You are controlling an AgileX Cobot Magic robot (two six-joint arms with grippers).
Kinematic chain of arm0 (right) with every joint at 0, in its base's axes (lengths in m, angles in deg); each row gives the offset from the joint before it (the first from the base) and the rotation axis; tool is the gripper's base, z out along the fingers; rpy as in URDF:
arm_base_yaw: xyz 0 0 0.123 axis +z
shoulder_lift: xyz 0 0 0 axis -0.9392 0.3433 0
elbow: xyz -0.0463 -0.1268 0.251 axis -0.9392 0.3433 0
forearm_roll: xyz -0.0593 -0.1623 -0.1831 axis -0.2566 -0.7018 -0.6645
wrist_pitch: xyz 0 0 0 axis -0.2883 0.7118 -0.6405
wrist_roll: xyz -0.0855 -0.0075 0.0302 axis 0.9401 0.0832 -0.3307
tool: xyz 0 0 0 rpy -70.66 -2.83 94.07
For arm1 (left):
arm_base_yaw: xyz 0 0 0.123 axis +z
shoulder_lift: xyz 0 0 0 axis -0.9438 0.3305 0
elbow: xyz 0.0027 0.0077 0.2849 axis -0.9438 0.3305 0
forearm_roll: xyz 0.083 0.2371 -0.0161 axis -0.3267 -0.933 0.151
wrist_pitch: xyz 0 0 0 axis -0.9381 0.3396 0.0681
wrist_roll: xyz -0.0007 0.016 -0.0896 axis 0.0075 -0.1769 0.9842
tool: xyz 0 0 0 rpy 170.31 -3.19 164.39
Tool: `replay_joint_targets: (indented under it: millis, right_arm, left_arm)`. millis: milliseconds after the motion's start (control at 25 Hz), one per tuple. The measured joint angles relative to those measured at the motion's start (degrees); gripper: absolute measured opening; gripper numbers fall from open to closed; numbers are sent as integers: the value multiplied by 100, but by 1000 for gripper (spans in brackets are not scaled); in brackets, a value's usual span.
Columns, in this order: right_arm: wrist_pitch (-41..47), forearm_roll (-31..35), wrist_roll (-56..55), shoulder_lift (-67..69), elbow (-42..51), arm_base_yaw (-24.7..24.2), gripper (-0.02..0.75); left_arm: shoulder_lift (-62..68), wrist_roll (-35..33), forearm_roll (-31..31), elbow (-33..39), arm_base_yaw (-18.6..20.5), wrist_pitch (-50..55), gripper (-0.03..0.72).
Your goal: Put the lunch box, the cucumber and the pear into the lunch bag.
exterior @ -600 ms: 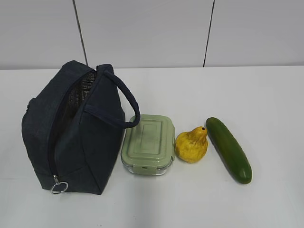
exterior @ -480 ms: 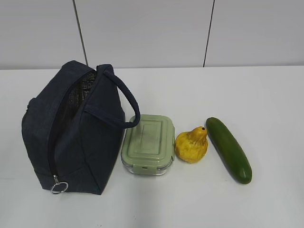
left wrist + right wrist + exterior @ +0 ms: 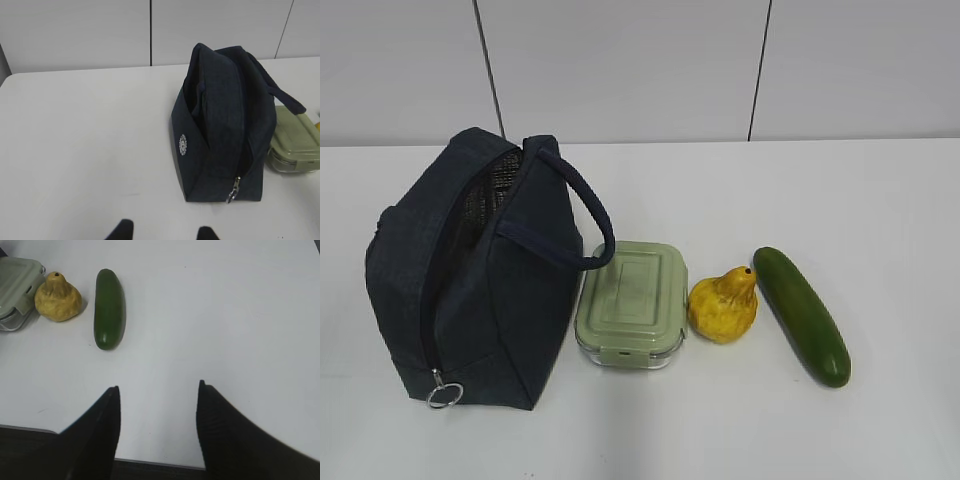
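Note:
The navy lunch bag (image 3: 470,280) stands at the left of the table with its zipper open and dark mesh lining showing; it also shows in the left wrist view (image 3: 225,125). To its right lie the lunch box (image 3: 632,302) with a sage-green lid, the yellow pear (image 3: 723,306) and the dark green cucumber (image 3: 802,315) in a row. Neither arm shows in the exterior view. My left gripper (image 3: 162,234) is open over bare table, short of the bag. My right gripper (image 3: 157,390) is open near the table's front edge, well short of the cucumber (image 3: 109,307) and pear (image 3: 57,297).
The bag's metal ring pull (image 3: 443,394) hangs at its near bottom corner. A loop handle (image 3: 585,215) arches over toward the lunch box. A grey panelled wall (image 3: 640,70) backs the white table (image 3: 880,200). The table's front edge (image 3: 30,429) lies under my right gripper.

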Motion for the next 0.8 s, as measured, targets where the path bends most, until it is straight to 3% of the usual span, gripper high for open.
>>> replay_joint_targets:
  millis: [800]
  right_arm:
    - [0, 0, 0, 0, 0, 0, 390]
  left_arm:
    - [0, 0, 0, 0, 0, 0, 242]
